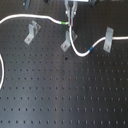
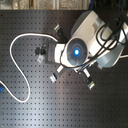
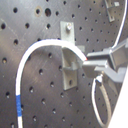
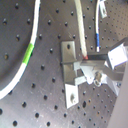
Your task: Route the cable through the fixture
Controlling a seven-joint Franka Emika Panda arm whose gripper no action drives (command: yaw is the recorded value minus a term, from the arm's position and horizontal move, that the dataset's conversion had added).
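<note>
The white cable [image 1: 30, 16] runs from the first exterior view's left, arcs along the top past its green band [image 1: 63, 23], drops beside the middle fixture [image 1: 66, 41], then curves past its blue band [image 1: 91, 48] up to the right fixture [image 1: 107, 39]. My gripper [image 1: 71, 29] hangs from the top and is shut on the cable just above the middle fixture. In the first wrist view the cable [image 3: 37, 47] arcs over the fixture [image 3: 69, 55] into my gripper [image 3: 87, 64]. The second wrist view shows the fixture [image 4: 67, 70], the green band [image 4: 28, 52] and the blue band [image 4: 96, 39].
A third fixture [image 1: 32, 31] stands at the first exterior view's left, with the cable passing behind it. The black perforated board [image 1: 65, 95] carries everything. In the second exterior view the arm [image 2: 80, 47] covers the middle, and a cable loop [image 2: 15, 50] lies at the second exterior view's left.
</note>
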